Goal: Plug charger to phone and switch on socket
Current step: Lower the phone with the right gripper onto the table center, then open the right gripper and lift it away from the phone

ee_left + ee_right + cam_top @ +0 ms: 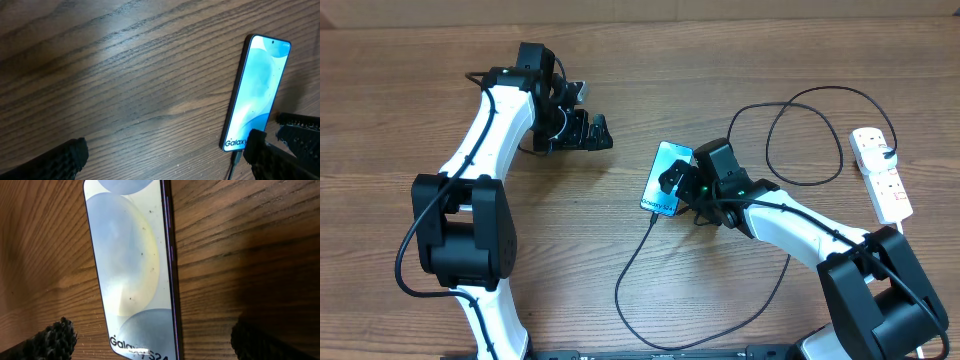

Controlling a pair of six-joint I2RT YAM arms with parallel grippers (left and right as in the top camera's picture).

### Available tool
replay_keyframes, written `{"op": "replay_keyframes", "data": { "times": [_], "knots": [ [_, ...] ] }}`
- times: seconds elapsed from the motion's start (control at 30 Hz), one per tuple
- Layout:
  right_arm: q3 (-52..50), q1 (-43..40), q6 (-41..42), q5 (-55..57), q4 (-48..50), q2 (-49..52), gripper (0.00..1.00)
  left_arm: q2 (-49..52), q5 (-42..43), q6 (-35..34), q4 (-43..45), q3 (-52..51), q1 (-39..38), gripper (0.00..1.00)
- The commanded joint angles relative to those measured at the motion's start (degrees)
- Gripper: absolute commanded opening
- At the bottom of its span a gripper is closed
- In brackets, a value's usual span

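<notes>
The phone (660, 172) lies flat mid-table with its light-blue screen lit; it also shows as the phone (257, 90) and the phone (131, 265). The charger (624, 272), a thin black cable, loops across the table, and its connector tip (235, 159) meets the phone's bottom edge. At the right edge lies the white socket (882, 178), a black plug in its far end. My right gripper (676, 188) hovers open over the phone's lower end, its fingers either side; in its own view the right gripper (155, 342) holds nothing. My left gripper (603, 133) is open and empty, well left of the phone.
The cable's wide loops (800, 130) cover the table between the phone and the socket. In the left wrist view the left gripper (167, 160) hangs over bare wood, and a dark finger of the other arm (300, 122) shows beside the phone.
</notes>
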Motion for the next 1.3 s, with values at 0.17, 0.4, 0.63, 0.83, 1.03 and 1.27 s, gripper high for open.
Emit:
{"op": "replay_keyframes", "data": {
  "times": [0.17, 0.4, 0.63, 0.83, 1.03, 1.27],
  "knots": [
    [-1.6, -0.2, 0.2, 0.5, -1.3, 0.1, 1.00, -1.6, -0.4, -0.7, 0.2, 0.6, 0.1, 1.00],
    [-0.9, -3.7, 0.3, -5.2, -6.4, -3.2, 1.00, -1.6, -0.4, -0.7, 0.2, 0.6, 0.1, 1.00],
    [-0.9, -8.6, 0.2, -7.0, -15.3, -9.6, 1.00, -1.6, -0.4, -0.7, 0.2, 0.6, 0.1, 1.00],
    [-1.1, -9.1, 0.2, -6.1, -16.9, -9.5, 1.00, -1.6, -0.4, -0.7, 0.2, 0.6, 0.1, 1.00],
    [-1.0, -9.1, -3.6, -8.6, -17.7, -9.5, 1.00, -1.6, -0.4, -0.7, 0.2, 0.6, 0.1, 0.99],
    [-1.0, -9.7, -7.4, -9.4, -17.7, -9.5, 1.00, -1.6, -0.4, -0.7, 0.2, 0.6, 0.1, 1.00]
  ]
}}
